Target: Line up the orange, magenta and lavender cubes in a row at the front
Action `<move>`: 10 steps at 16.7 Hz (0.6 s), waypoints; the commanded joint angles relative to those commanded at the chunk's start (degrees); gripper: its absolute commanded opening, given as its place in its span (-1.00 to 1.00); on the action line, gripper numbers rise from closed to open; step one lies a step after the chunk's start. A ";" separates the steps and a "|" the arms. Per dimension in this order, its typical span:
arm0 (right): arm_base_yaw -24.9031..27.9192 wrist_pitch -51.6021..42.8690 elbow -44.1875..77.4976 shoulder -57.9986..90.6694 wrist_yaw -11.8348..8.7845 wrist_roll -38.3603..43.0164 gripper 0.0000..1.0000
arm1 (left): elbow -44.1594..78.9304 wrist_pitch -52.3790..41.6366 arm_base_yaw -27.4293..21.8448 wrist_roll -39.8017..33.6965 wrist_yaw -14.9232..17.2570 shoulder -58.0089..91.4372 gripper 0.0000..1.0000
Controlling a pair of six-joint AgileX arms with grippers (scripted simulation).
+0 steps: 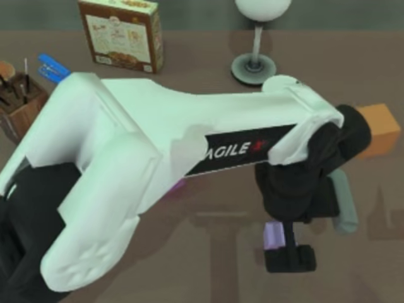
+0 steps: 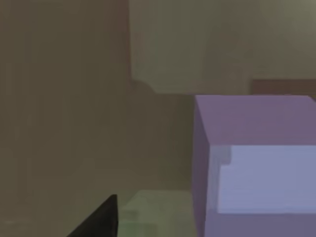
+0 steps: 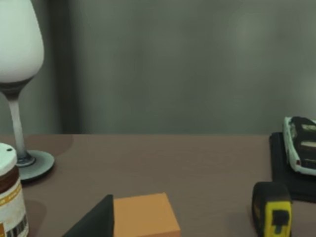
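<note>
The small lavender cube rests on the table at the front, right of centre. My left gripper hangs over it, open. In the left wrist view the lavender cube fills the frame's right, and a gap separates it from the one dark finger that shows. The orange cube sits at the far right. My right gripper is outside the top view, and one of its fingers shows beside the orange cube. Only a pink sliver of the magenta cube peeks out under my left arm.
A cereal box and a wine glass stand at the back. A wooden pen holder and a blue item are at the left. The right wrist view shows a jar, a yellow tape measure and a toy car.
</note>
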 joint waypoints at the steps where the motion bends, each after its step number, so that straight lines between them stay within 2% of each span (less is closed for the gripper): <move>1: 0.00 0.00 0.00 0.00 0.00 0.00 1.00 | 1.44 -1.97 0.21 -0.07 -0.01 -0.46 1.00; 5: 0.00 0.00 0.00 0.00 0.00 0.00 1.00 | 7.10 -10.26 0.79 -0.01 0.04 -2.48 1.00; 10: 0.00 0.00 0.00 0.00 0.00 0.00 1.00 | 7.88 -11.11 0.62 -0.04 0.01 -2.81 1.00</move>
